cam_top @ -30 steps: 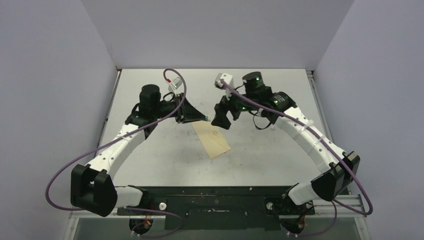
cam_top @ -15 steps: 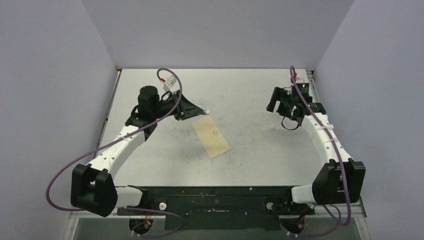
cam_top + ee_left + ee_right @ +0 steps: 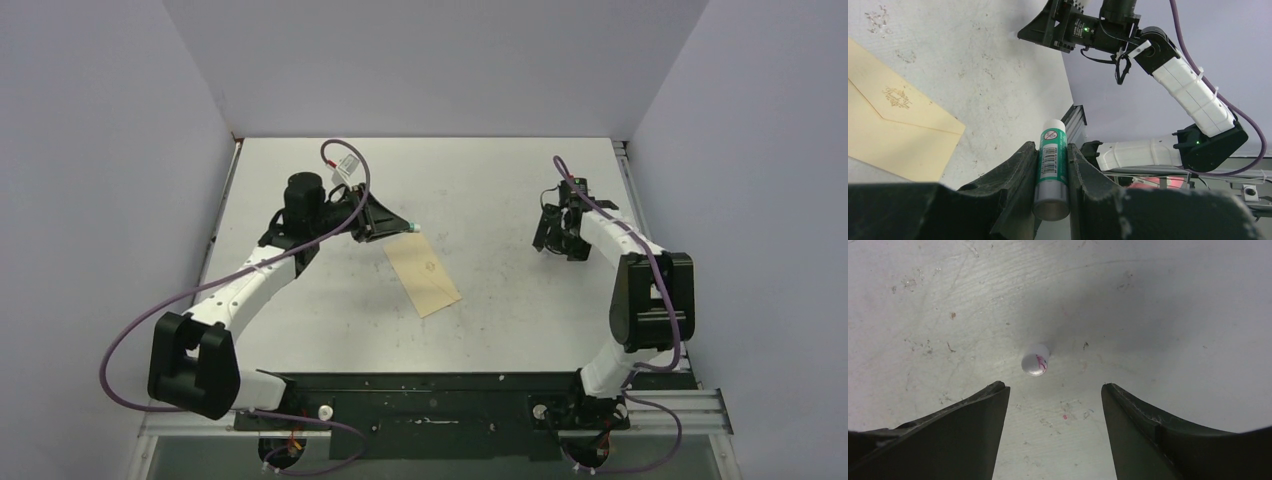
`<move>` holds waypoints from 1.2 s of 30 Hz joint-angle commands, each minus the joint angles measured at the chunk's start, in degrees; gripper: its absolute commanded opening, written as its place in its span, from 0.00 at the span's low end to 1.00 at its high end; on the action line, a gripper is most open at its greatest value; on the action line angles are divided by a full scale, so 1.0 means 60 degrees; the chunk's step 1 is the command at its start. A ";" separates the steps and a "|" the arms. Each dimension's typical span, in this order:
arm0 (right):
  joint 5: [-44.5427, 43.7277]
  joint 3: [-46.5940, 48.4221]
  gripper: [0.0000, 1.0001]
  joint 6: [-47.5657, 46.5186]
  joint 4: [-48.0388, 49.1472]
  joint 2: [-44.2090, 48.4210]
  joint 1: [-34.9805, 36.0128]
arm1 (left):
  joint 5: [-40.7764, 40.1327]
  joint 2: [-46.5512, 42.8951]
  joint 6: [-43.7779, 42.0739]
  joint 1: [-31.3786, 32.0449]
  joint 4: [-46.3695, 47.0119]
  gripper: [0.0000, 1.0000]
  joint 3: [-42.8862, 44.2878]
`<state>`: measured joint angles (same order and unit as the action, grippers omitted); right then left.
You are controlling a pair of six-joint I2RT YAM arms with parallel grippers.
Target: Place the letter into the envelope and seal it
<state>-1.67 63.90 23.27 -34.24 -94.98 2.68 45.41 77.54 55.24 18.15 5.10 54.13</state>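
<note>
The pale tan envelope [image 3: 423, 277] lies flat on the table's middle with its triangular flap folded down; the left wrist view shows it too [image 3: 893, 135]. The letter is out of view. My left gripper [image 3: 398, 227] hovers just beyond the envelope's far corner, shut on a green-labelled glue stick [image 3: 1051, 160] whose white tip points out past the fingers. My right gripper [image 3: 556, 240] is low over the table at the right, open. A small white cap [image 3: 1035, 360] with a red mark lies just ahead of its left finger [image 3: 983, 410], untouched.
Grey walls close in the table on three sides. A rail runs along the right table edge [image 3: 628, 180]. The black base plate [image 3: 430, 400] with both arm mounts sits at the near edge. Scuff marks dot the table surface.
My right arm swung away from the envelope to the table's right side and came down over the white cap, its jaws narrowing somewhat. The left gripper kept the glue stick, shifting only slightly.
</note>
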 commanded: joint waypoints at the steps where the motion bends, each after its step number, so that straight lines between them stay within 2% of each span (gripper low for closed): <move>1: -0.0314 0.0725 0.68 -0.0177 0.0258 -0.0626 0.0359 | 0.0124 0.0176 -0.0166 -0.0037 0.0584 0.00 0.0346; 5: -0.0783 0.0987 0.65 -0.0145 0.0246 -0.1112 0.0773 | 0.0182 0.0327 -0.0175 -0.0037 0.0585 0.00 0.0424; 12: -0.1561 0.1405 0.54 -0.0102 0.0057 -0.1708 0.0814 | 0.0218 0.0422 -0.0211 -0.0037 0.0574 0.00 0.0471; 16: -0.1249 0.1321 0.46 -0.0100 0.0221 -0.1838 0.0740 | 0.0224 0.0446 -0.0202 -0.0039 0.0570 0.00 0.0482; 21: -0.0918 0.1232 0.30 -0.0058 0.0354 -0.1867 0.0711 | 0.0220 0.0449 -0.0227 -0.0051 0.0521 0.00 0.0492; 23: -0.0867 0.1230 0.28 -0.0033 0.0318 -0.1817 0.0711 | 0.0224 0.0429 -0.0228 -0.0049 0.0499 0.00 0.0497; 26: -0.0846 0.1230 0.29 -0.0025 0.0269 -0.1765 0.0696 | 0.0236 0.0421 -0.0228 -0.0052 0.0482 0.00 0.0495; 29: -0.0842 0.1187 0.41 -0.0031 0.0219 -0.1763 0.0696 | 0.0234 0.0373 -0.0228 -0.0039 0.0468 0.00 0.0472; 31: -0.0803 0.1112 0.45 -0.0012 0.0205 -0.1742 0.0696 | 0.0230 0.0349 -0.0228 -0.0048 0.0457 0.00 0.0453; 36: -0.0693 0.0855 0.46 -0.0026 0.0266 -0.1540 0.0693 | 0.0219 0.0265 -0.0228 -0.0043 0.0438 0.00 0.0363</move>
<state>-6.04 70.13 23.07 -33.36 -106.17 7.16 45.67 80.31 54.89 18.15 5.43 54.37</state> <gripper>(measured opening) 0.466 0.225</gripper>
